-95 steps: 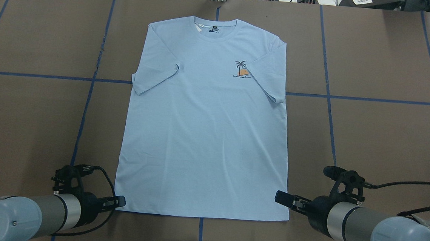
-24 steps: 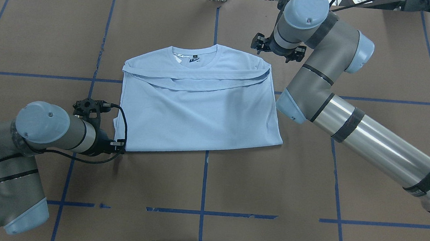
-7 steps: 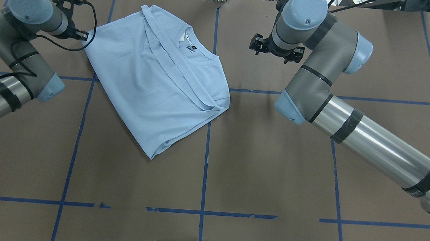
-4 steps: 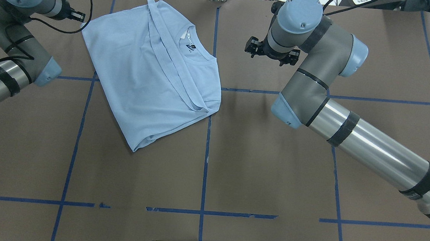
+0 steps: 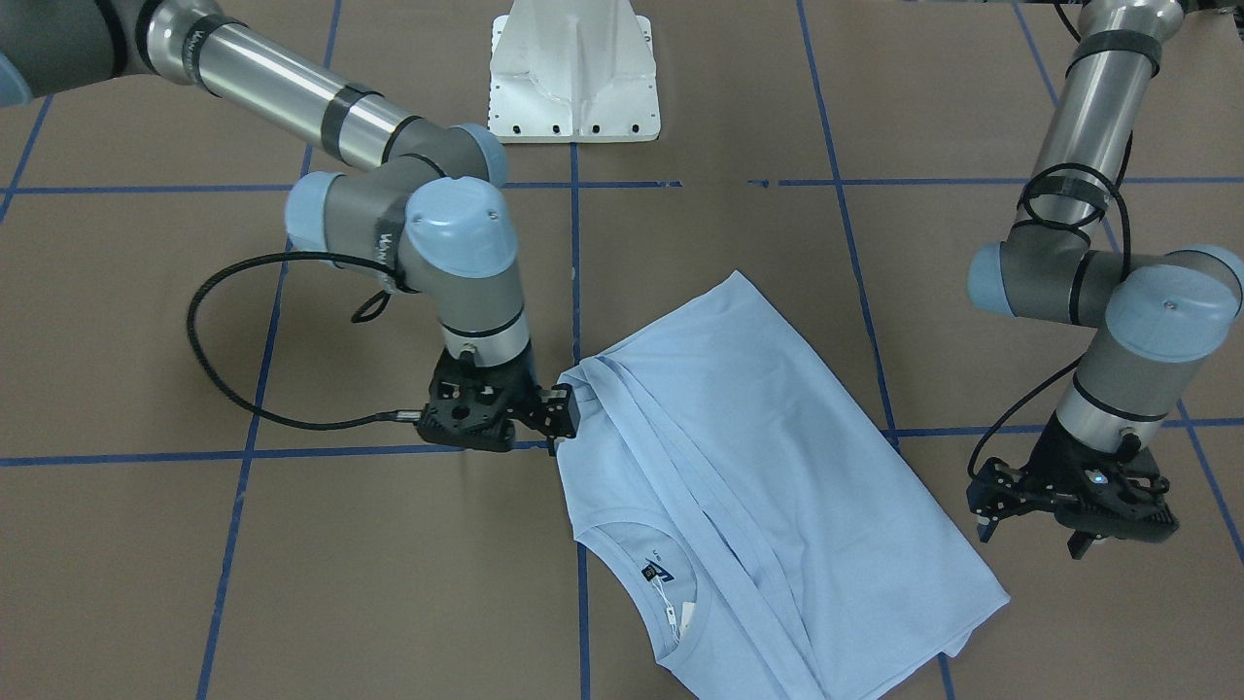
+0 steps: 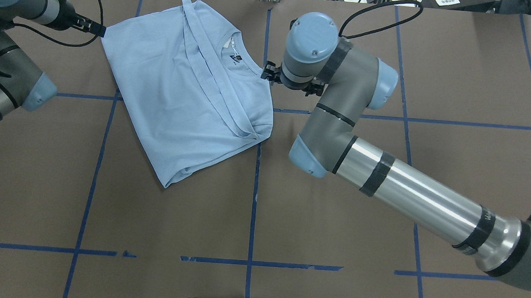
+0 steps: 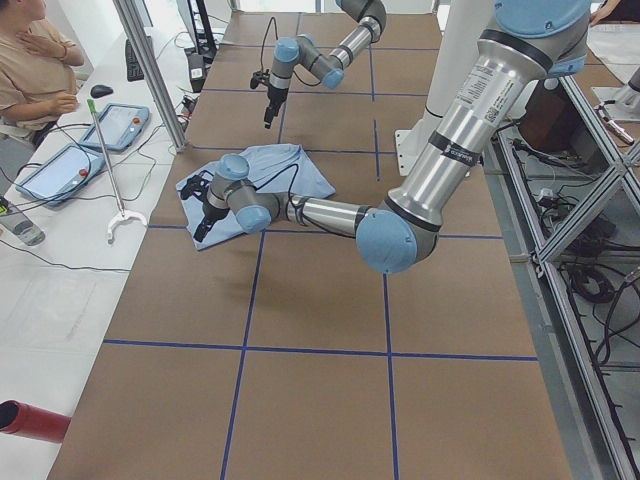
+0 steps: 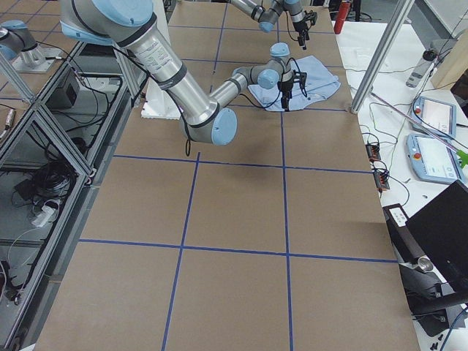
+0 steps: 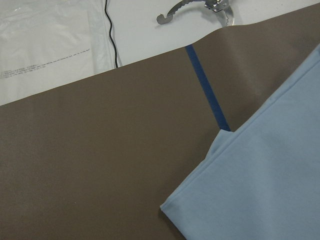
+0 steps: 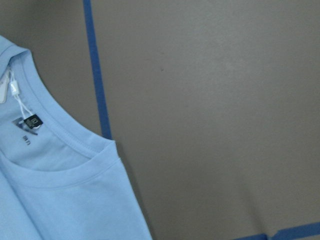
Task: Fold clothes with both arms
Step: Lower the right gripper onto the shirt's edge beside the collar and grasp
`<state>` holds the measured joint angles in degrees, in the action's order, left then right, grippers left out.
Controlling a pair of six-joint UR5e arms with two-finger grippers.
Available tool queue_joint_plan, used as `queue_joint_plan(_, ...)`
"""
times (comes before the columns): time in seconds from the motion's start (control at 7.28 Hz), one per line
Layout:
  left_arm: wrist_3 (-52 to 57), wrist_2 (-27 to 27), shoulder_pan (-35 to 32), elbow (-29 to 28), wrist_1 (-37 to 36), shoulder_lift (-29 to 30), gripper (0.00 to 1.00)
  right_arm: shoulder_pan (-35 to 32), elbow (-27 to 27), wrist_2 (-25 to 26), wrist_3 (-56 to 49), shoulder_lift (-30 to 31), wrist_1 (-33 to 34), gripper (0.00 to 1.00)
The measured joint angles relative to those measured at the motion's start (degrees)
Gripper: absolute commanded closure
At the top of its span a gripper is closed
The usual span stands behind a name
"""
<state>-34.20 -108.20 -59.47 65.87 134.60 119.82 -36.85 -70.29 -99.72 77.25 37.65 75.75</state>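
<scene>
The shirt (image 6: 180, 101) lies folded and skewed on the bench (image 6: 334, 228), on my left half and toward the far edge. Its collar (image 10: 60, 175) faces up, with the dark neck label (image 10: 31, 121) showing inside it. A folded band of cloth runs slantwise across the shirt just below the collar

My left end effector (image 5: 1030, 538) hangs just beside the shirt's far left corner. In the front view its two fingers stand apart with nothing between them, and there is a gap between them and the cloth. My left wrist camera shows that corner lying flat on the bench, across a blue tape line (image 9: 205, 85)

My right end effector (image 5: 562, 418) sits at the shirt's edge on my right arm's side, by the shoulder next to the collar, where the folded band ends. Its fingers are spread, but I cannot tell whether they touch the cloth. My right wrist camera looks down on the collar and the bare bench beside it
</scene>
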Motion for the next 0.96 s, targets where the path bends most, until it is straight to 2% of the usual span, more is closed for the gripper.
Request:
queue_joint_plan(0.14, -0.4, -0.8, 0.0, 0.4, 0.0, -0.2, 0.00, 1.7, 2.3, 1.4, 0.5, -1.8, 0.0, 0.30)
queue_joint_plan(0.96, -1.7, -1.7, 0.1, 0.5, 0.0, -0.3, 0.00, 5.1, 4.8, 4.0, 0.6, -2.4, 0.1, 0.38)
